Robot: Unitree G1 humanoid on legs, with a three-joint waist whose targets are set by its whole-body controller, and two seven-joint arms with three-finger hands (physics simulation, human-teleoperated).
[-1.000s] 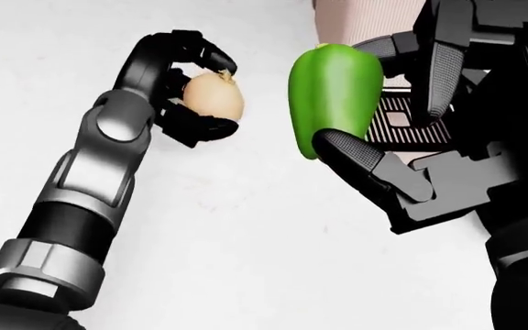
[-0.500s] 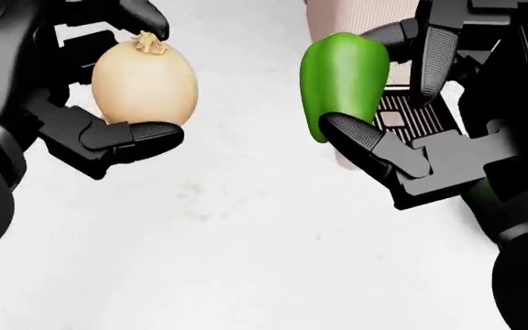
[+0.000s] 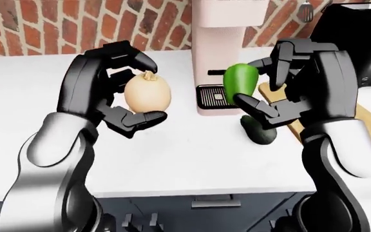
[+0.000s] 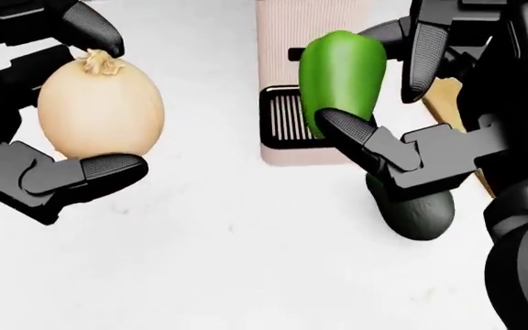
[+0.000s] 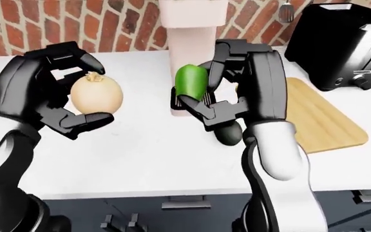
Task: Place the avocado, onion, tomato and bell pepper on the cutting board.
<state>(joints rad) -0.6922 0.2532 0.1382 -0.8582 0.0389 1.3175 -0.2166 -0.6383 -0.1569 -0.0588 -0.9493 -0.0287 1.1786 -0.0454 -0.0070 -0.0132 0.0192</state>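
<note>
My left hand (image 3: 144,90) is shut on a pale onion (image 3: 147,93), held above the white counter (image 3: 172,154) at the left. The right hand (image 3: 255,82) is shut on a green bell pepper (image 3: 240,82), which stands upright between its fingers, lifted in line with a pink machine. A dark green avocado (image 5: 229,134) lies on the counter just under the right hand. To the right of that hand lies the wooden cutting board (image 5: 324,118), with nothing on its visible part. No tomato shows in any view.
A tall pink machine (image 3: 221,48) with a black drip grille stands on the counter between the hands, against the brick wall (image 3: 43,29). A black toaster (image 5: 343,43) sits beyond the board. The counter's near edge (image 3: 192,195) runs above dark drawers.
In the head view the onion and left hand have risen toward the camera and drifted left. The picture has shifted, so the pink machine sits further left and the avocado now shows.
</note>
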